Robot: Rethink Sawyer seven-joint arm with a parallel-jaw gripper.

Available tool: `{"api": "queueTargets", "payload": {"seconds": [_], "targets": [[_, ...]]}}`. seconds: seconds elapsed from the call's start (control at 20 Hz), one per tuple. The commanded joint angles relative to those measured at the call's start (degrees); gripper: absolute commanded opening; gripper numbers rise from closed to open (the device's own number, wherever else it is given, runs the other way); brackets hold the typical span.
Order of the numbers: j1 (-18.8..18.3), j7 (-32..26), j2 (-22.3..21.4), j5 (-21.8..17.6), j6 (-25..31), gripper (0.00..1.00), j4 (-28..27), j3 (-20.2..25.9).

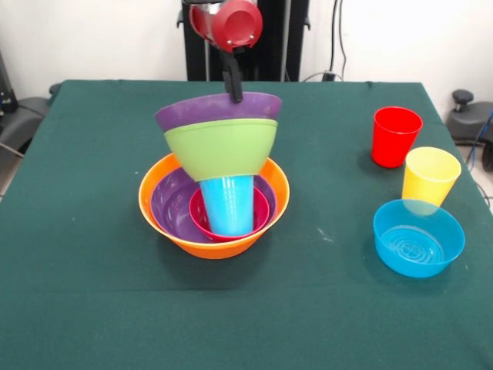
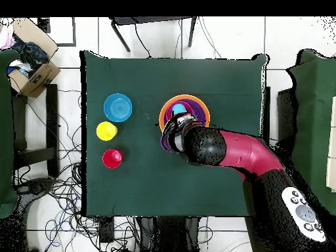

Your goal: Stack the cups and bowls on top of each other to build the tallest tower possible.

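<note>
At mid-worktop (image 1: 77,308) the tilted purple bowl (image 1: 192,112), nested over the green bowl (image 1: 219,146) on the blue cup (image 1: 227,204), is gripped at its rim by the jaws, so levelling and release are judged next.

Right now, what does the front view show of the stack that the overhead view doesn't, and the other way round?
Only the front view shows the stack's layers from the side: the blue cup upright in the small pink-red bowl, carrying the tilted lime green bowl and purple bowl, with the hand at the purple rim. Only the overhead view shows the whole red arm reaching across the table. Both show the large orange bowl, red cup, yellow cup and small blue bowl.
</note>
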Motion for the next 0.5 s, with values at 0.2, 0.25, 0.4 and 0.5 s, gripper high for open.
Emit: {"api": "queueTargets", "payload": {"seconds": [0.2, 0.25, 0.4, 0.5], "targets": [[2.1, -0.75, 3.23, -0.66, 8.91, 0.0, -7.87, -4.42], [2.15, -0.59, 3.54, -0.74, 8.46, 0.0, -7.86, -4.51], [3.35, 0.63, 4.56, -1.67, 6.37, 0.0, -8.34, -5.79], [4.54, 1.75, 5.01, -2.37, 4.84, 0.0, -8.62, -7.03]]}}
